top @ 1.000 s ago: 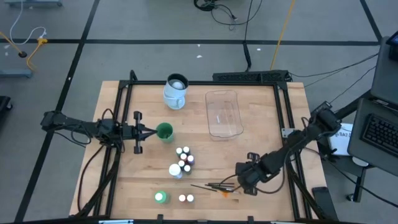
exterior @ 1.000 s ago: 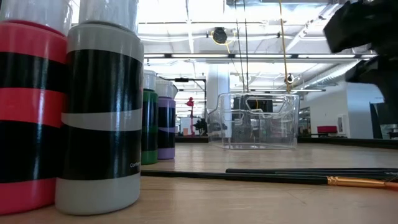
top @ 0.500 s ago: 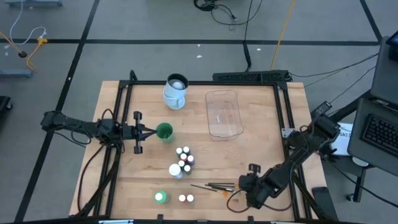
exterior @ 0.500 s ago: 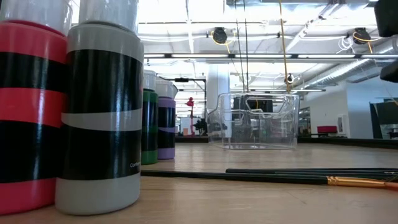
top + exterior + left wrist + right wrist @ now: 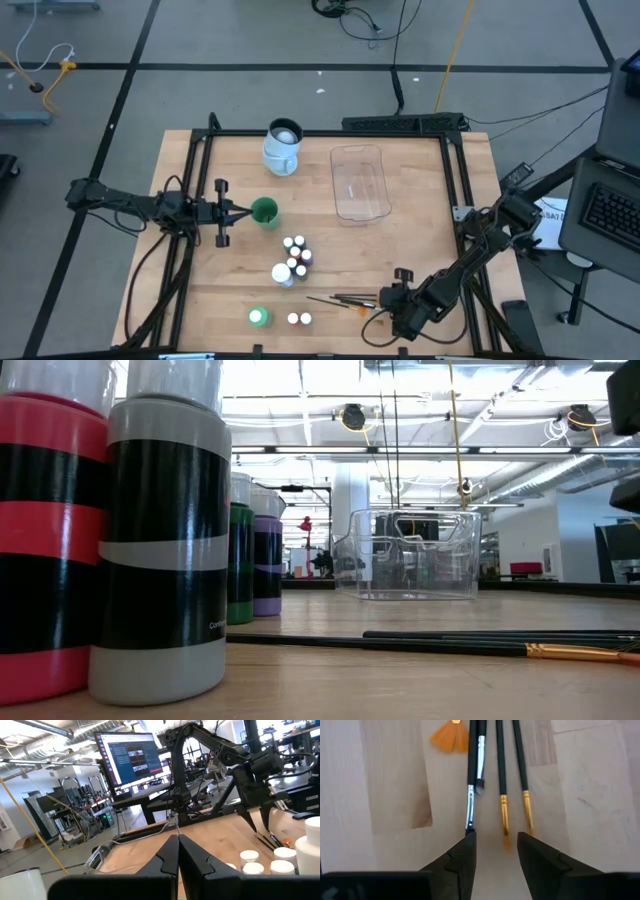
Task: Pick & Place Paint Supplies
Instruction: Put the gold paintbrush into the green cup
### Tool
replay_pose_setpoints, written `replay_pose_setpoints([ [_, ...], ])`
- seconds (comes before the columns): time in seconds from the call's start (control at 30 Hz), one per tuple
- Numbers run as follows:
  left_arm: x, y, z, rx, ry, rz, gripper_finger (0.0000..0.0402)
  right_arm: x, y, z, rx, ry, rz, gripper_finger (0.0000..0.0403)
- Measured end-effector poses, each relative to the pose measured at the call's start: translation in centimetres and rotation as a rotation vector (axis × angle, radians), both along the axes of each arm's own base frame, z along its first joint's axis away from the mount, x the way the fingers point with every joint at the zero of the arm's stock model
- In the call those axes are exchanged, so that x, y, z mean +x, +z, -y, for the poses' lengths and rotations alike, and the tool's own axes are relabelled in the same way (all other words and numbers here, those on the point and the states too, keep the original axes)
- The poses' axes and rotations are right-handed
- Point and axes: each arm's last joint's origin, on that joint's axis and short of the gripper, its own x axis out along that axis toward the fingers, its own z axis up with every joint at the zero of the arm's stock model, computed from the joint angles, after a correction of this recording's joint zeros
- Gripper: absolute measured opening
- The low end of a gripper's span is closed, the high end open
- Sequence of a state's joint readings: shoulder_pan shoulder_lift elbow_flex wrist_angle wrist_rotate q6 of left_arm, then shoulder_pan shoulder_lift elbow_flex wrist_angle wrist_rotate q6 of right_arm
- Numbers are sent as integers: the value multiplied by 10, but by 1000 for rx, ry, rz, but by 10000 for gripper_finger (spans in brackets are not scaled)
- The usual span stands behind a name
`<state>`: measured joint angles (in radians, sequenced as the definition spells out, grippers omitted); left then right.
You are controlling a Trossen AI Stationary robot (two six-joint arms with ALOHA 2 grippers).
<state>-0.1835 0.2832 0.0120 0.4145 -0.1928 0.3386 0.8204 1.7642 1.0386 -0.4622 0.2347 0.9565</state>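
Right tool (image 5: pixel 493 851) | parted over brushes (image 5: pixel 502 780) | no legible labels

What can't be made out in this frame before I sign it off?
- Colours of some small paint bottles: too small in the high view; the low view does not show them.
- Brushes: handle ends cut off by the right wrist view's edge; their count is unclear in the high view.
- Right gripper: open above the brush tips; whether it touches the table cannot be told.
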Motion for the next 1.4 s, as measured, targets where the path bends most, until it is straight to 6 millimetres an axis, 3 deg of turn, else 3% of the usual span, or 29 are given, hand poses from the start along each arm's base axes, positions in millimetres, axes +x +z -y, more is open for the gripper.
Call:
replay_pose_setpoints([
  [0.47,0,0,0,-1,0,1,15,1,-2,1,-12,-6,-7,129],
  [1.03,0,0,0,-8,-1,2,15,-10,-21,10,18,-23,-3,27],
  [1.23,0,0,0,-12,-2,2,15,-10,-21,10,6,36,-6,3],
  [1.4,0,0,0,-15,-2,2,15,-7,-6,8,-20,74,17,1],
])
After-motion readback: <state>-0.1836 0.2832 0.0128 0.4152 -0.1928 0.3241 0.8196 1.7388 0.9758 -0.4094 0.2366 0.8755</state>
